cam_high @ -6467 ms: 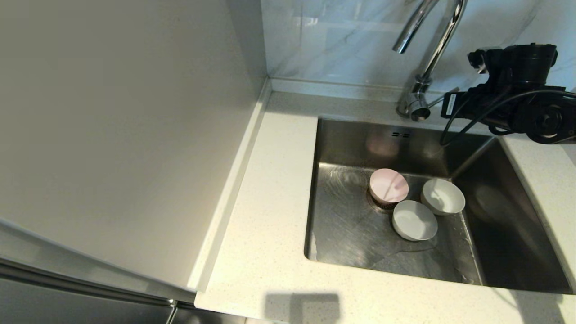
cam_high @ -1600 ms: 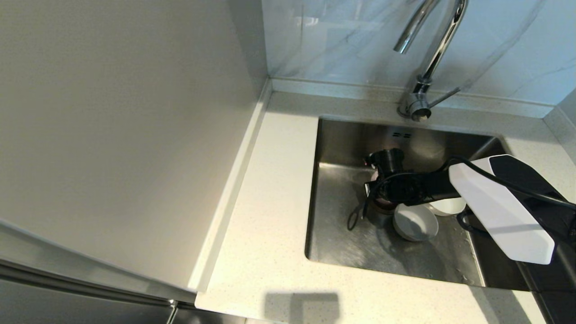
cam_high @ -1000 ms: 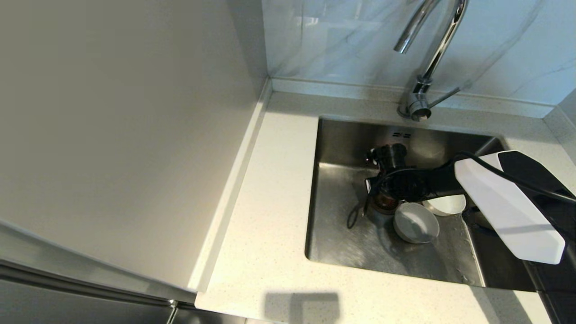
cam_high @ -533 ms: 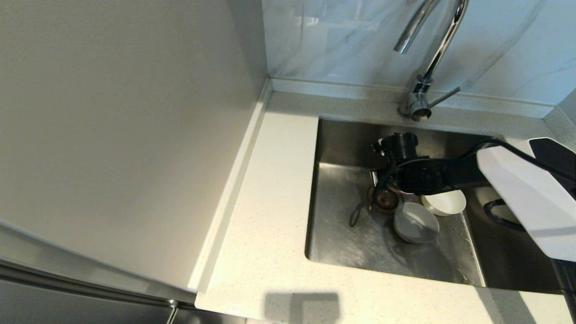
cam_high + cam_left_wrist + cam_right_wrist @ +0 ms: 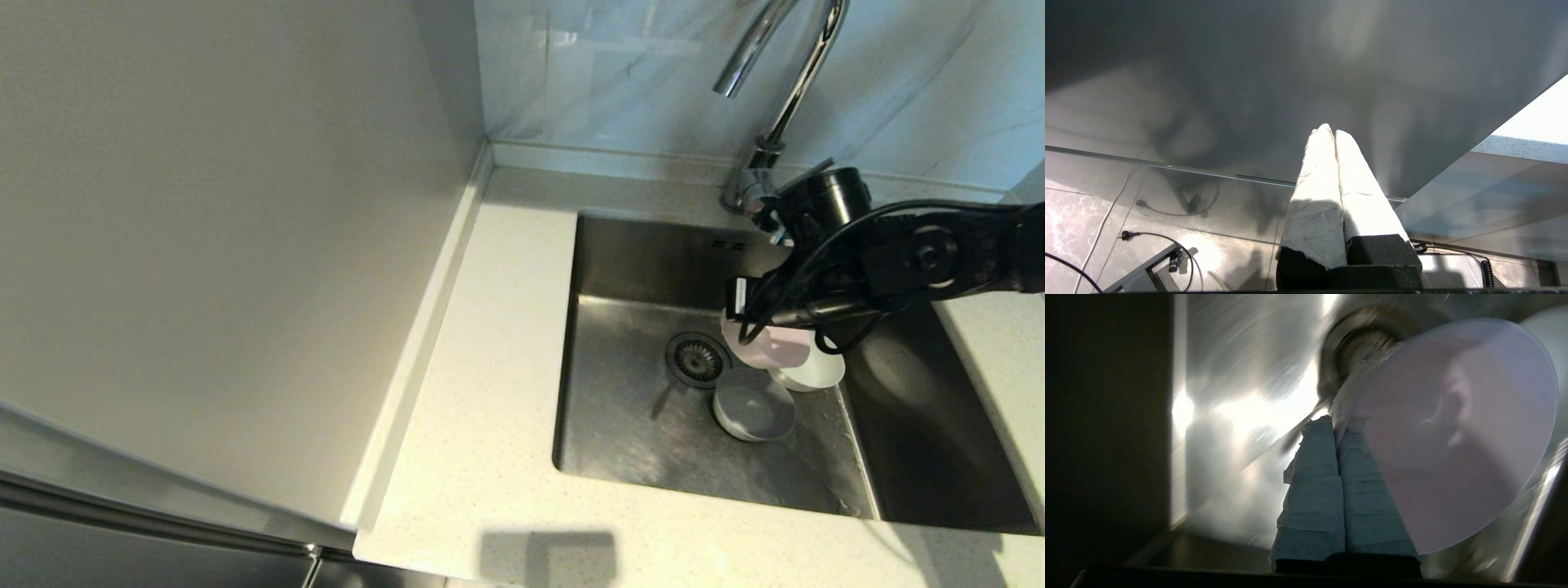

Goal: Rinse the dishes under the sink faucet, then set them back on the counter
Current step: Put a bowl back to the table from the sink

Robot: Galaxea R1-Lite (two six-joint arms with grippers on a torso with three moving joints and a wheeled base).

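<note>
My right gripper (image 5: pixel 1336 424) is shut on the rim of the pale pink bowl (image 5: pixel 1453 437). It holds the bowl tilted above the floor of the sink (image 5: pixel 629 408). In the head view the pink bowl (image 5: pixel 771 349) hangs under the black wrist, just right of the drain strainer (image 5: pixel 698 358). The white bowl (image 5: pixel 819 372) and the light grey-white bowl (image 5: pixel 753 405) rest on the sink floor beside it. The chrome faucet (image 5: pixel 796 73) rises behind the sink, its spout above and left of my wrist. My left gripper (image 5: pixel 1329 131) is shut on nothing, parked low beside a cabinet front.
The speckled counter (image 5: pixel 490 327) runs left of and in front of the sink. A smooth beige-grey side panel (image 5: pixel 229 229) walls off the left. A marble-look backsplash (image 5: pixel 620 73) stands behind the faucet. My right forearm crosses the sink's right rim.
My right gripper closed on the pink bowl over the drain, then lifted it up and to the right. The drain strainer is now uncovered. The other two bowls stayed put.
</note>
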